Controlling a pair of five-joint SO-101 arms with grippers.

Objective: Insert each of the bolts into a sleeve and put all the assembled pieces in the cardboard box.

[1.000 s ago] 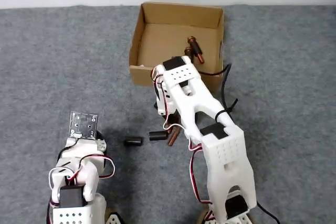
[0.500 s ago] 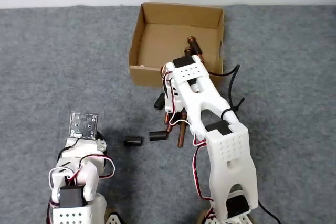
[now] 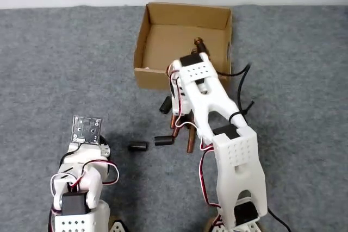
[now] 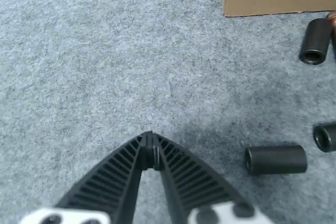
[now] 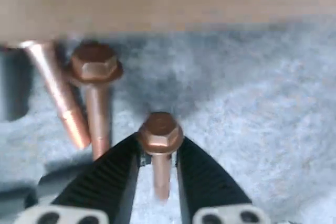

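Since a second ago your right arm (image 3: 217, 118) has moved only a little. The held bolt (image 5: 160, 128) has drawn away from the end of the middle sleeve (image 3: 164, 140), where it lay before. Your left arm has not stirred.

Your right end effector (image 5: 159, 142) is closed to a narrow gap on that bolt. Its ribbed black fingers (image 5: 115, 177) pinch the smooth shaft just under the hexagonal flanged head, near the box's front wall. Two loose bolts (image 5: 97, 66) of the same copper-coloured metal lie just beside it.

Your left end effector (image 4: 149, 140) is fully closed on nothing, its ridged tips touching above the fuzzy grey table (image 4: 79, 51). The nearest sleeve (image 4: 275, 159) is a short, matte black hollow cylinder lying on its side. A third sleeve (image 4: 315, 49) lies near the plain brown box corner.
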